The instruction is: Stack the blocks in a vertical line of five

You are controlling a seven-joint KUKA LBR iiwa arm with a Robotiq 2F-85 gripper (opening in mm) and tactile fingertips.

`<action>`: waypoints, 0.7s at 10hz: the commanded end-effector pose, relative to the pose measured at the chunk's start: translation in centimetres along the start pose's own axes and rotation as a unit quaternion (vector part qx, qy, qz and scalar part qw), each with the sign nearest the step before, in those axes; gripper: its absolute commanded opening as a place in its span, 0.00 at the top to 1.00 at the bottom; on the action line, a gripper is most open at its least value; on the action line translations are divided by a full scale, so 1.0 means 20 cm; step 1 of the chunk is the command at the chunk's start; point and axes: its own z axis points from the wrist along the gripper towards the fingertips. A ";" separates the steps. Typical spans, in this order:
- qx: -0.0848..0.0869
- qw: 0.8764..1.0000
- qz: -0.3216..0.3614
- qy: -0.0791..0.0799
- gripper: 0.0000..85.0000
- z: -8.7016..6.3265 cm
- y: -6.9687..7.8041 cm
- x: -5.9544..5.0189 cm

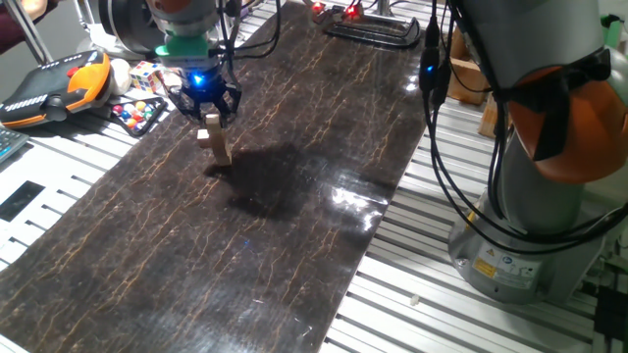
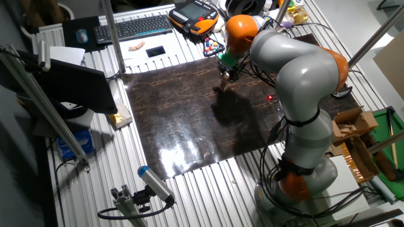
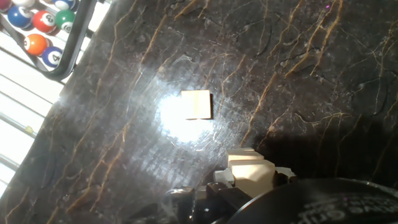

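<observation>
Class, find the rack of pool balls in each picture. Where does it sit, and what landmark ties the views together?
One fixed view: rack at upper left, just off the mat's left edge.
The other fixed view: top centre, just beyond the mat's far edge.
Hand view: top left corner, partly cut off.
Shared landmark: the dark marbled mat.

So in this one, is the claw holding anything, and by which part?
Yes. The claw is shut on a small wooden block, gripped by its upper sides, just above a leaning stack of blocks.
</observation>
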 end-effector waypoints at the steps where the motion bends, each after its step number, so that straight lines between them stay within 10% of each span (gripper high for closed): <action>1: 0.001 1.000 0.001 0.000 0.99 0.00 0.00 0.00; 7: 0.004 1.000 0.007 -0.001 0.99 0.02 0.01 0.00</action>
